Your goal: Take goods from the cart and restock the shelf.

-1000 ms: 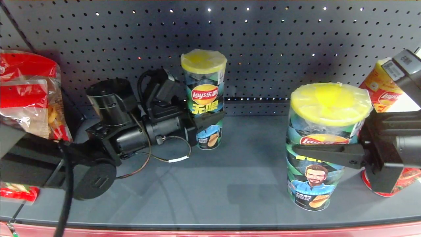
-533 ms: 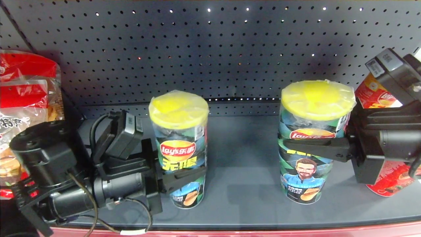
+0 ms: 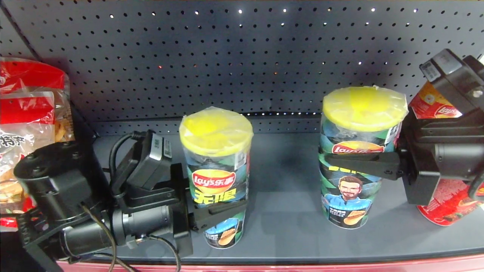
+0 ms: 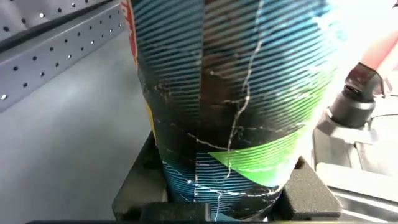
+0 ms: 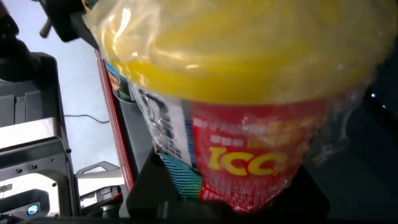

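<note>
Two chip cans with yellow lids and green-blue wrappers stand upright over the grey shelf [image 3: 280,211]. My left gripper [image 3: 218,206] is shut on the left can [image 3: 215,177] near the shelf's front edge. Its pads clamp the can's lower part, and the wrapper [image 4: 230,106] shows close up in the left wrist view. My right gripper [image 3: 357,160] is shut on the right can [image 3: 359,151] around its middle, coming in from the right. In the right wrist view that can's lid [image 5: 249,43] sits close to the camera.
A red chip can [image 3: 448,192] stands at the far right behind my right gripper. Red snack bags [image 3: 26,98] fill the shelf's left end. The pegboard back wall [image 3: 242,56] closes the rear. Bare shelf lies between the two held cans.
My left gripper has drawn its can from the back of the shelf toward the front edge, then a little right. The right gripper has carried its can slightly farther in and left.
</note>
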Controlling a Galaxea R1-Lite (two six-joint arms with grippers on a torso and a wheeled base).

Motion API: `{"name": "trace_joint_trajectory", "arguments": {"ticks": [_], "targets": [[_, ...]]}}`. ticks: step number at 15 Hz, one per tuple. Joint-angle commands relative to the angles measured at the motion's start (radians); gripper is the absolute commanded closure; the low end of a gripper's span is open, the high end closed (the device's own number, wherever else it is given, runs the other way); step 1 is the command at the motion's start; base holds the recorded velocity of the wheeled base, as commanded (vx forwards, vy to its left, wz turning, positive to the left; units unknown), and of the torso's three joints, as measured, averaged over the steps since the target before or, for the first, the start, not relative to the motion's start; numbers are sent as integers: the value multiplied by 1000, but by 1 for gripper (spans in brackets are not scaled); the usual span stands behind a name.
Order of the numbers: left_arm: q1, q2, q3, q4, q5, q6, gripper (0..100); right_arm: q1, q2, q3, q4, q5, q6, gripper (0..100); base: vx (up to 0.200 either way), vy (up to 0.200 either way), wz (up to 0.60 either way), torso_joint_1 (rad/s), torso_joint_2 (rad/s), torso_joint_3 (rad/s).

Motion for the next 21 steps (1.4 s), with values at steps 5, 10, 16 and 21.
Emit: {"name": "trace_joint_trajectory", "arguments": {"ticks": [5, 10, 16, 21], "targets": [[-23, 167, -97, -3, 0, -1, 100, -7, 1, -17, 0, -1, 5, 100, 0, 0, 0, 0, 0, 0], [-21, 172, -71, 0, 3, 0, 100, -7, 2, -17, 0, 0, 3, 100, 0, 0, 0, 0, 0, 0], [-15, 140, -47, 2, 5, -1, 100, -9, 7, -15, 0, 2, 3, 100, 0, 0, 0, 0, 0, 0], [-9, 103, -16, 0, 6, 2, 0, -13, 10, -10, 0, 2, 3, 100, 0, 0, 0, 0, 0, 0]]}}
